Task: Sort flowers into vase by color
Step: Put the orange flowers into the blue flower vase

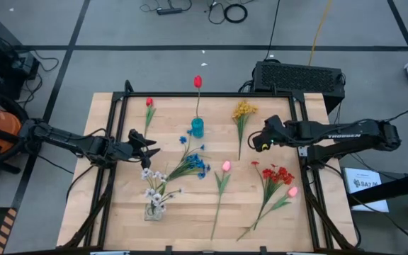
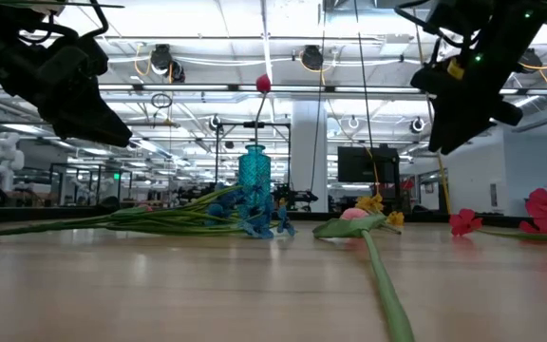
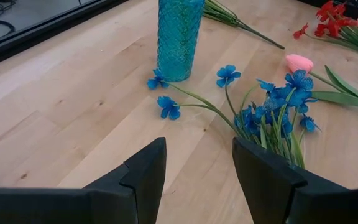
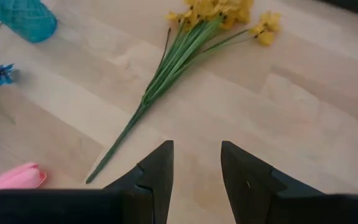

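A blue vase (image 1: 197,127) stands at the table's middle far part with a red tulip (image 1: 197,81) upright in it. Lying flat on the wood are a second red tulip (image 1: 149,103), a yellow spray (image 1: 244,110), a blue spray (image 1: 193,164), a pink tulip (image 1: 226,166), and a red spray (image 1: 276,175) with a pink head (image 1: 292,191) beside it. White flowers (image 1: 152,190) stand in a clear vase (image 1: 154,210). My left gripper (image 3: 197,146) hovers open left of the blue spray (image 3: 272,112). My right gripper (image 4: 197,146) hovers open by the yellow spray's stems (image 4: 142,106).
A black metal frame (image 1: 299,134) runs along the table's edges. A black box (image 1: 299,74) sits behind the far right corner. Bare wood lies along the near left (image 1: 105,205) and between the blue vase and the yellow spray.
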You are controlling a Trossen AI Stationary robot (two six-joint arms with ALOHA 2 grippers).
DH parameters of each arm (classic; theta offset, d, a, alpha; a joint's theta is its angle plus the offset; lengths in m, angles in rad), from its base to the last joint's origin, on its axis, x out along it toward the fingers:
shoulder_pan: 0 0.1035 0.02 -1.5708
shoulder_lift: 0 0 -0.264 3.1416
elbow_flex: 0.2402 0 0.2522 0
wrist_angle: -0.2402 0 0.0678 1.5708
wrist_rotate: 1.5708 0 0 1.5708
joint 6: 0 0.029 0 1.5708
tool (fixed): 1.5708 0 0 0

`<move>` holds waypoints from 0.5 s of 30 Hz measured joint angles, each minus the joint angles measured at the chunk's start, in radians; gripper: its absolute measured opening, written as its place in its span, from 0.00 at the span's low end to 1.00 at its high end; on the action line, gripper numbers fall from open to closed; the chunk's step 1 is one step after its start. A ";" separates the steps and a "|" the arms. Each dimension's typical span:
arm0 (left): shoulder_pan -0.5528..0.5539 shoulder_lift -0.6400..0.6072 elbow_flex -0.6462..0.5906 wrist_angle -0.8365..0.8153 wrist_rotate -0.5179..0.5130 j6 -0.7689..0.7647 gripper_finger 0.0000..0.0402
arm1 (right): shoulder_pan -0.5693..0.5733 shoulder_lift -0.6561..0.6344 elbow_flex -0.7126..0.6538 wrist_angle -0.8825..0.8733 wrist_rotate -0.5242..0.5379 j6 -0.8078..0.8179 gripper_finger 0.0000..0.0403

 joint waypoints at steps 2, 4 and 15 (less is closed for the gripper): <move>0.000 0.000 0.000 0.000 -0.009 -0.001 0.48 | 0.004 0.007 0.000 0.002 0.026 0.000 0.31; 0.000 0.000 0.000 0.003 -0.053 -0.024 0.48 | 0.006 0.012 0.000 0.002 0.036 0.020 0.31; 0.098 0.000 0.000 0.007 -0.202 -0.131 0.48 | 0.006 0.012 0.000 0.002 0.020 0.018 0.31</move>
